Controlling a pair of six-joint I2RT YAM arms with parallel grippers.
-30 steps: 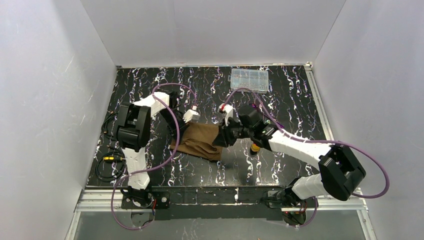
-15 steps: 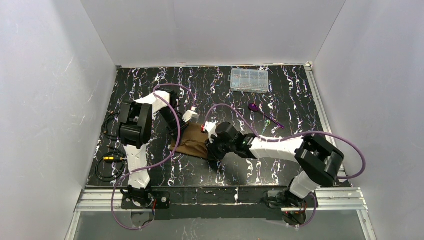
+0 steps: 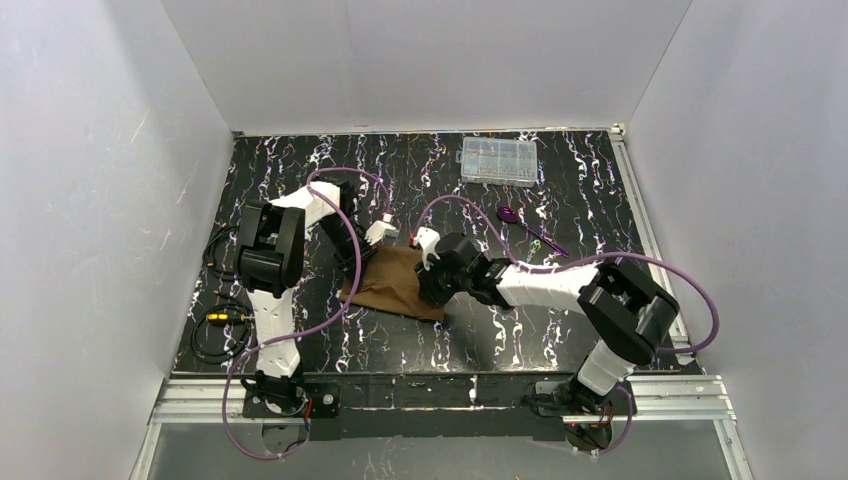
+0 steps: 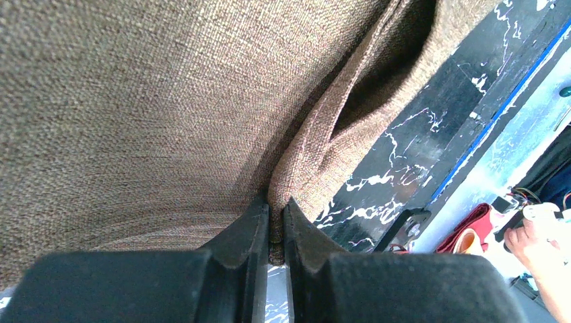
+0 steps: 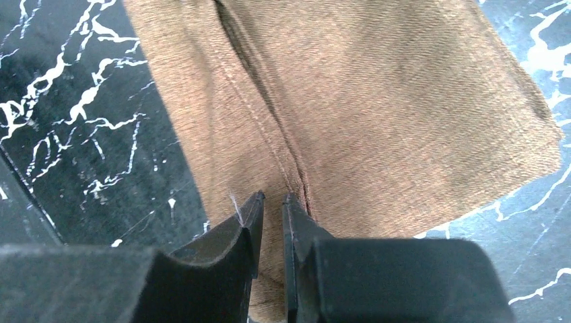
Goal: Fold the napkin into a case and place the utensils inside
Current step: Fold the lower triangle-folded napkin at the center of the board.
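Observation:
The brown napkin (image 3: 392, 285) lies folded on the black marbled table, a hem line running down its middle (image 5: 269, 114). My left gripper (image 3: 378, 232) holds its left edge, and the left wrist view shows the jaws (image 4: 276, 221) shut on a bunched hem. At the napkin's right side is my right gripper (image 3: 428, 280). Its jaws (image 5: 272, 198) are drawn nearly together at the hem line, with cloth filling the narrow gap. The utensils lie apart to the right: a purple-headed one (image 3: 510, 214) and a slim one (image 3: 541, 246).
A clear plastic compartment box (image 3: 498, 160) sits at the back of the table. Black cables (image 3: 215, 325) coil by the left arm's base. White walls close in the left, right and back sides.
My right gripper moved left from the napkin's right edge over the cloth, then drew slightly back, and its jaws narrowed. The left gripper has kept its hold and place.

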